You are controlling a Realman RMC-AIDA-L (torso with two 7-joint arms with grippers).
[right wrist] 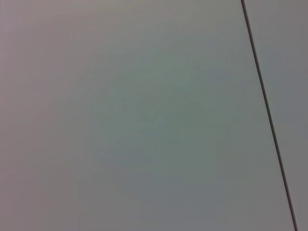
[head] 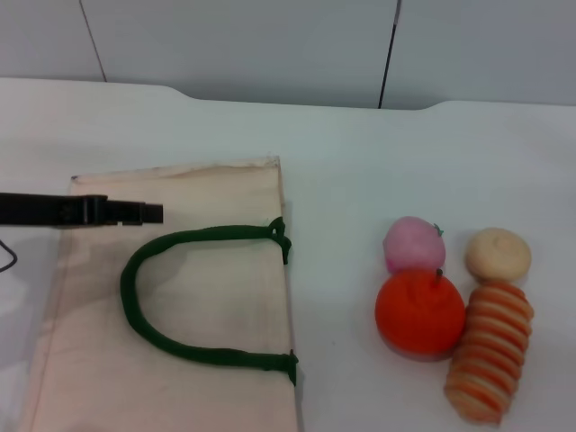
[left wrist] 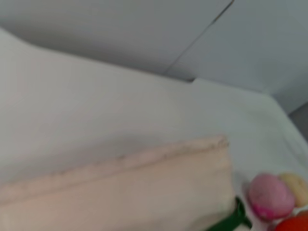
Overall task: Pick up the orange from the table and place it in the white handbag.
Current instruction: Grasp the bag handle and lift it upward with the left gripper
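Observation:
The orange [head: 419, 312], bright orange-red with a small dark stem, sits on the white table at the right; only its edge shows in the left wrist view [left wrist: 294, 224]. The white handbag [head: 211, 288] lies flat at the left, with its dark green loop handle [head: 135, 301] on top; it also shows in the left wrist view [left wrist: 144, 192]. My left gripper [head: 148, 213] reaches in from the left as a thin black bar above the bag's far part, well away from the orange. My right gripper is out of view; its wrist view shows only a grey wall panel.
A pink round fruit [head: 413, 243] touches the orange on its far side. A cream round item [head: 498, 254] and an orange-and-cream striped roll [head: 490, 351] lie just right of it. Bare white table [head: 337, 225] lies between the bag and the fruits.

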